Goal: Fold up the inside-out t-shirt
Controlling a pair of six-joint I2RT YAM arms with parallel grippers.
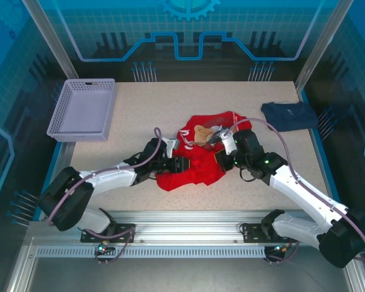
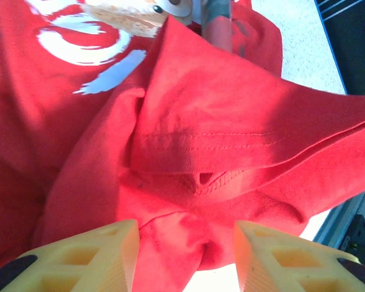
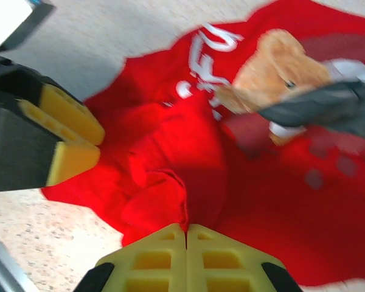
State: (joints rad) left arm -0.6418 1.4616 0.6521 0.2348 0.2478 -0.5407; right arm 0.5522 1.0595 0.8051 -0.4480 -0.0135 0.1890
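The inside-out t-shirt lies crumpled in a bright red heap at the table's middle, its tan-and-white print facing up at the far side. My left gripper sits at the heap's left edge. In the left wrist view its yellow fingers stand apart, and a loose red fold of the t-shirt bulges between them. My right gripper is at the heap's right side. In the right wrist view it is shut, with a thin ridge of the t-shirt pinched at its tips. The left gripper faces it across the cloth.
A lavender mesh basket stands at the back left of the table. A dark navy folded garment lies at the back right. A metal rail runs along the near edge between the arm bases.
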